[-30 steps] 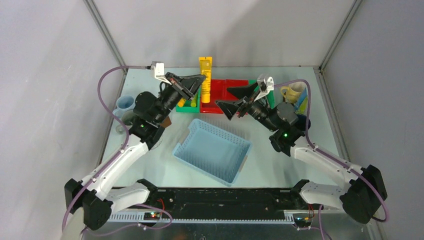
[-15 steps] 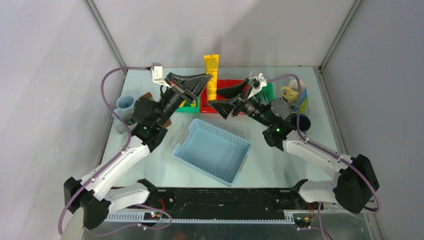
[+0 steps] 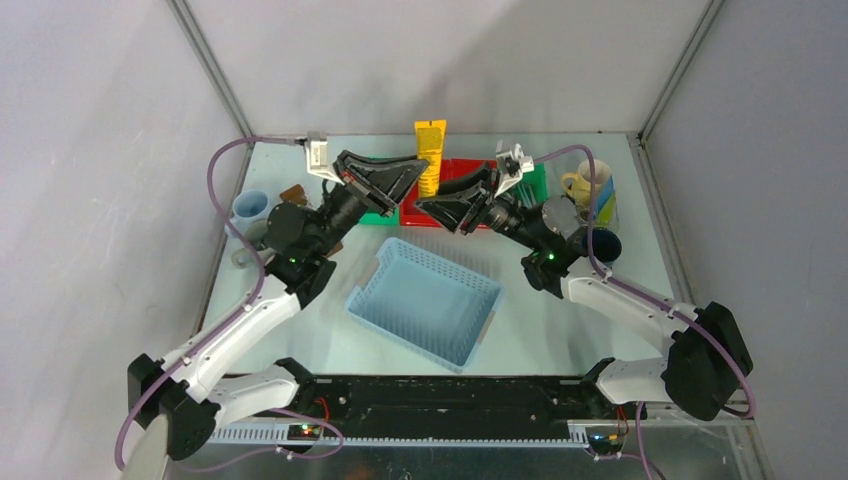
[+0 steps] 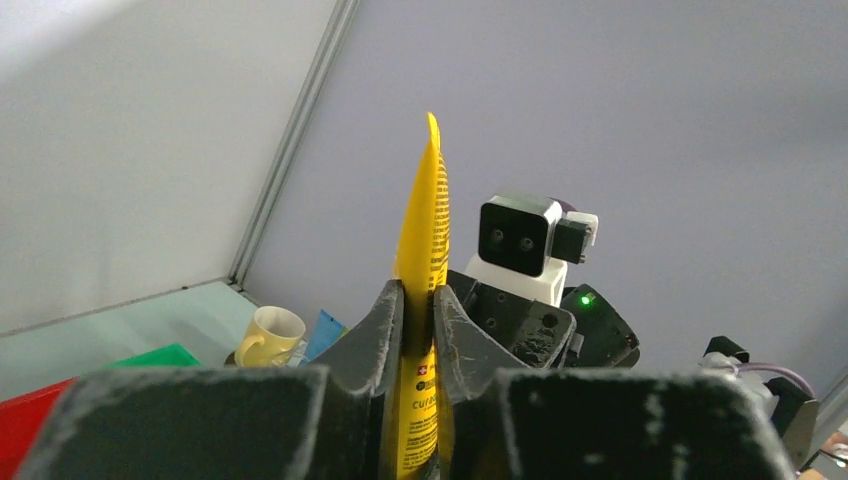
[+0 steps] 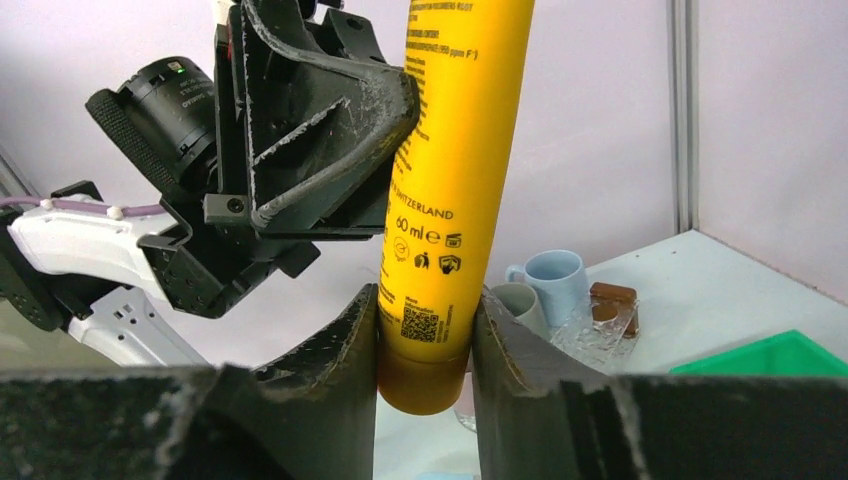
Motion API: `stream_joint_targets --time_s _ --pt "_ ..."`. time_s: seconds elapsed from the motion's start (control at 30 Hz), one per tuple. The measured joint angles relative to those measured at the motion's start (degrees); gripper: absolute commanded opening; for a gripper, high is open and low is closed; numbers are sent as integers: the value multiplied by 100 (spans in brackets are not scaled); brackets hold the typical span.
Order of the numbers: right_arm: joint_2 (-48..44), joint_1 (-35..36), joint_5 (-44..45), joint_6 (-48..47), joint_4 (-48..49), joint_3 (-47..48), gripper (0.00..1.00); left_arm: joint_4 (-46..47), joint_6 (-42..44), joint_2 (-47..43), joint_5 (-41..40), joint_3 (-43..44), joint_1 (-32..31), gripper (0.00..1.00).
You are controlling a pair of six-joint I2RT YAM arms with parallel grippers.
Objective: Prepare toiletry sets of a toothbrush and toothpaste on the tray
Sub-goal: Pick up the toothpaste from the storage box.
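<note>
Pale desk below: yellow tube stands upright in the air by the red bin, left pincer clamping its middle, right pincer closed around its lower end

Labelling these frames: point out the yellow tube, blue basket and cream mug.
yellow tube (image 5: 445, 200): right wrist view, printed body.
blue basket (image 3: 428, 305): top external view, bare floor.
cream mug (image 4: 272, 340): left wrist view, side wall.

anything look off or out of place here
The yellow tube stands upright in mid-air, pinched by both arms at once: the right pincer at its cap end, the left pincer higher up. That looks like a hand-over, not a fault. The blue basket lies askew.
</note>
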Motion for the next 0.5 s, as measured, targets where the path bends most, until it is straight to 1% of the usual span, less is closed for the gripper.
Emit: stream_joint_targets --time_s 0.03,0.07,0.1,0.13,0.17,0.2,0.27,0.33,0.4,0.5 --pt "0 0 -20 -13 11 0 0 -13 4 -20 0 0 -4 26" --pt "-2 2 -39 -31 13 7 0 -39 17 -46 0 -2 -4 33" --pt "-2 0 -74 -57 11 9 0 -96 59 -79 -4 -2 -4 37" --pt "-2 0 -116 -109 -13 9 0 -168 109 -131 -17 -2 -7 47" --pt "-2 2 -155 -170 -42 9 0 -282 157 -195 -28 -2 -7 52" --pt "-2 11 -186 -219 -79 9 0 -422 254 -286 -31 0 -9 60" --pt "-4 13 -280 -352 -186 9 0 -813 485 -485 -81 28 -9 71" --pt "-4 13 -393 -472 -289 9 0 -1322 761 -651 -149 164 -7 76" --pt "-11 11 -520 -575 -378 9 0 -1996 1071 -780 -195 468 2 80" --pt "-17 11 -739 -697 -483 9 0 -3268 1561 -811 -216 1292 57 81"
